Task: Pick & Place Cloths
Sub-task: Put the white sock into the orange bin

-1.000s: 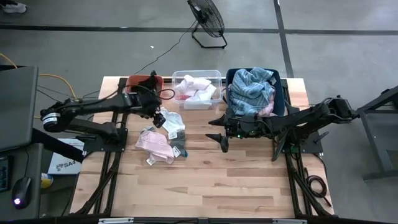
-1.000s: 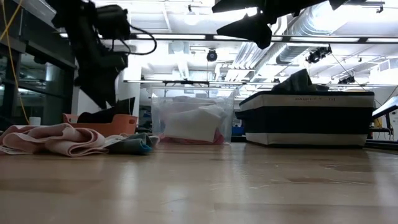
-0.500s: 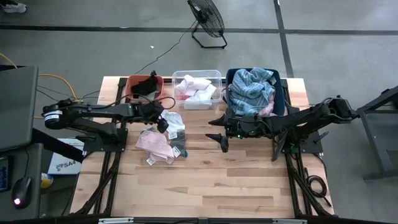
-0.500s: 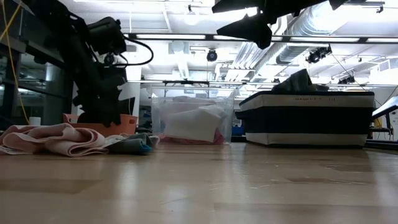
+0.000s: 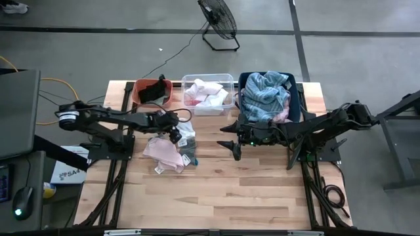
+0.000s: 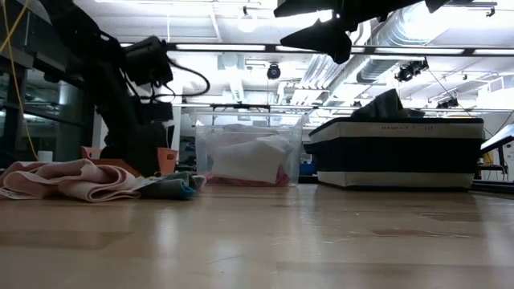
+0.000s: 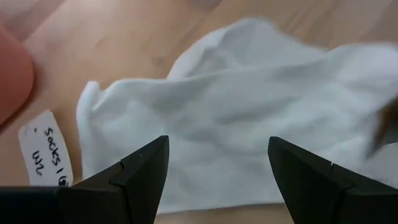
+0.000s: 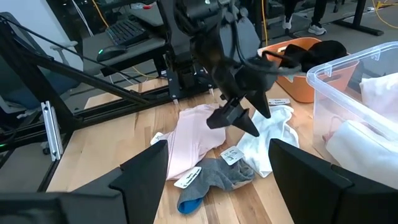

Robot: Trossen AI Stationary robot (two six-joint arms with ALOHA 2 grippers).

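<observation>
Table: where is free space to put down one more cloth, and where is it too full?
The table is bare across its whole near half, below the pale pink cloth, and on the right under the right end effector. It is crowded along the far edge with three bins, and around the left end effector, over the white cloth.

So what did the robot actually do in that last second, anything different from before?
The left arm swung away from the orange bin, where a black cloth now lies, and came down until its fingers hang open just above the white cloth on the table. Nothing is gripped. The right arm held its pose, fingers open. The pink cloth, grey sock and the other bins did not move.
</observation>
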